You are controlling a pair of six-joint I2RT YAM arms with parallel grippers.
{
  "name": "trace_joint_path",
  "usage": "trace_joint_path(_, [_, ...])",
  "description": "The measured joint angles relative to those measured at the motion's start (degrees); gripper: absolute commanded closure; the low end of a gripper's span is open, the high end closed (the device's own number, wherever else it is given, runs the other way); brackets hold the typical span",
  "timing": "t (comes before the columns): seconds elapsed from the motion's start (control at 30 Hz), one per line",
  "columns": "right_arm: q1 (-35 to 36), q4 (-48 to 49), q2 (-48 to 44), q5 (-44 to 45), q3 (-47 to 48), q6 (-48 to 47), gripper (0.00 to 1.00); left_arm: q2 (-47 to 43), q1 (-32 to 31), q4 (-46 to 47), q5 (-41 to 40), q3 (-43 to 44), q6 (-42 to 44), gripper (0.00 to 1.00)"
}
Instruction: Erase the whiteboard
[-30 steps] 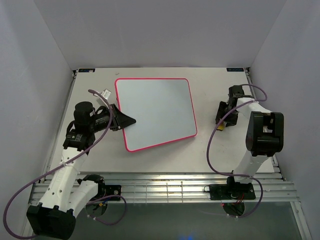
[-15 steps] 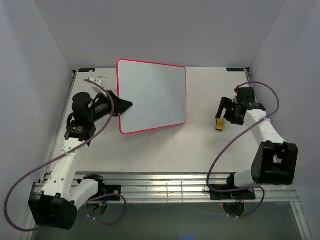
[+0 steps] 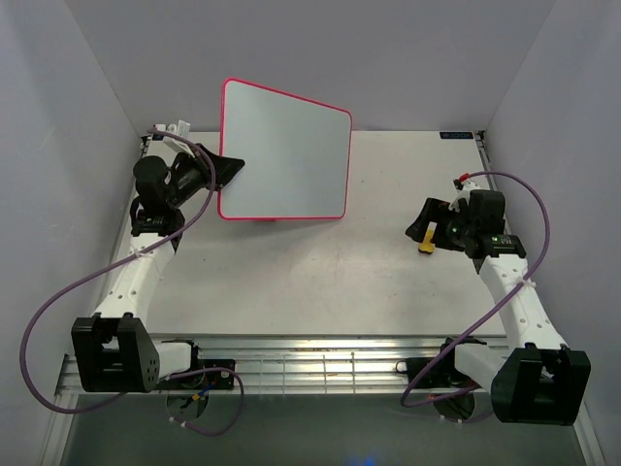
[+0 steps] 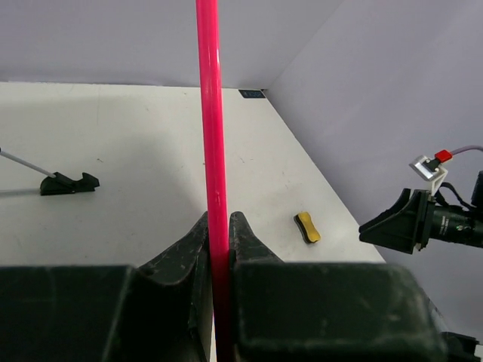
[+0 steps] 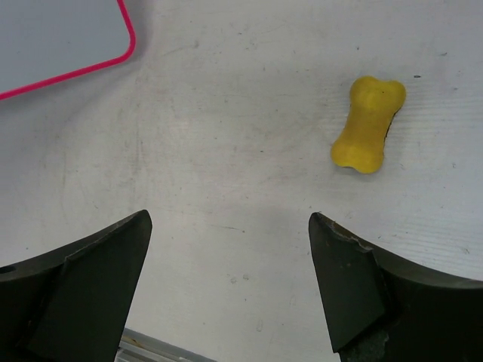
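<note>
Since a second ago the whiteboard has come up a little higher over the desk and swung toward the back-left corner, and my right arm has pulled back while its claw spread apart. My left claw is clamped tight on the board's left edge; on the left wrist view that pink-red rim runs straight up between the fingers. The board now stands steeply tilted, its face plain pale white inside the thin pink-red border with rounded corners. Its bottom edge sits low over the desk, but I cannot tell whether it touches. My right claw is wide open and holds nothing. A yellow bone-shaped eraser lies on the desk just ahead of it, apart from both fingers. A small black piece lies further out on the desk; I cannot make out what it is.
</note>
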Motion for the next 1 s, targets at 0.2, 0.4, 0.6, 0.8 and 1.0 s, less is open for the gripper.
trace_joint_path(0.2, [0.0,1.0,1.3,-3.1,0.0,0.3,0.10,-2.4,-0.1,1.1,-2.2,-0.7,-5.3,1.00])
trace_joint_path(0.4, [0.0,1.4,2.0,-5.5,0.0,0.5,0.10,-4.1,-0.9,6.6,-9.8,-3.6,-8.7,1.00])
trace_joint_path(0.6, [0.9,2.5,2.0,-7.0,0.0,0.7,0.10,-4.2,-0.9,12.0,-23.6,-7.0,-7.7,1.00])
trace_joint_path(0.8, [2.7,2.5,2.0,-7.4,0.0,0.7,0.10,1.8,-0.1,20.6,-32.7,-7.9,-6.2,1.00])
trace_joint_path(1.0, [3.8,2.5,2.0,-7.4,0.0,0.6,0.10,5.7,-0.4,28.7,-34.8,-10.1,-3.3,1.00])
